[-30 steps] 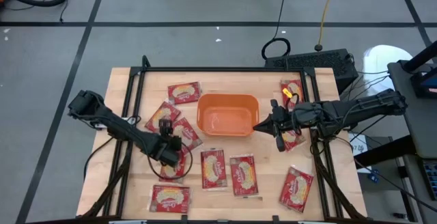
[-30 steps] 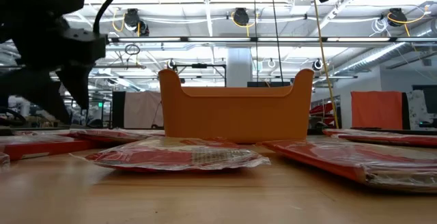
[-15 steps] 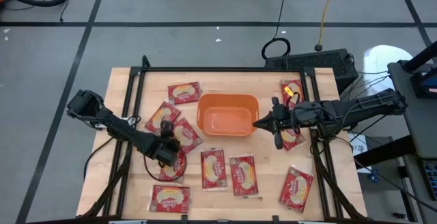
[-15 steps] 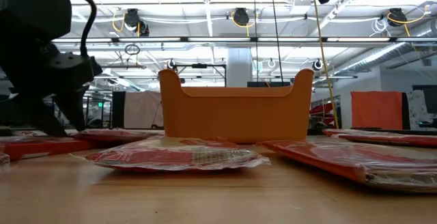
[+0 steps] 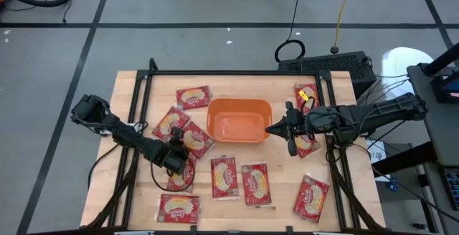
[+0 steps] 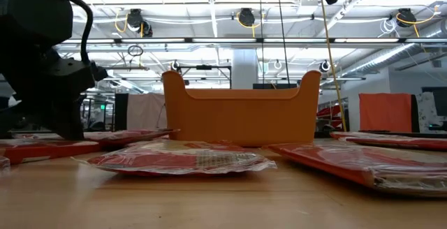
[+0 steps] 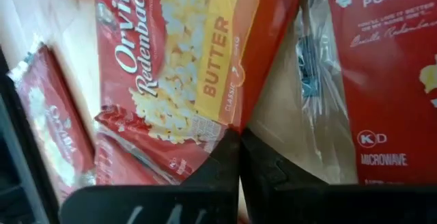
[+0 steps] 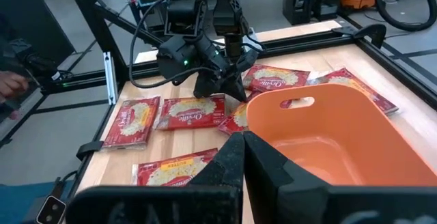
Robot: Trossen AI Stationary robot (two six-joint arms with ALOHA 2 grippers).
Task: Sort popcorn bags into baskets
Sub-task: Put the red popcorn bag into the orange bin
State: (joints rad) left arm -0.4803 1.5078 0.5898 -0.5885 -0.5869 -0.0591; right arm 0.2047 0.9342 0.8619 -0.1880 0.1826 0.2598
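Several red popcorn bags lie flat on the wooden table around the orange basket. My left gripper is down among the bags to the left of the basket, shut on one of them, a packet marked "Butter". My right gripper hangs shut and empty in the air at the basket's right rim; its wrist view looks over the basket toward the left gripper. My left gripper pinches the bag's near corner between its two fingertips. The fingers slant down at it from the table's left side. The rest of the bag lies on the table and on a neighbouring bag.
More bags lie near the front edge and to the right of the basket. Black frame rails run along the table's sides. A cable loops over the bag by my left gripper.
My left gripper has sunk onto the bags left of the basket, rolled a little, and shut its fingers on the bag's corner. The right arm has kept still.
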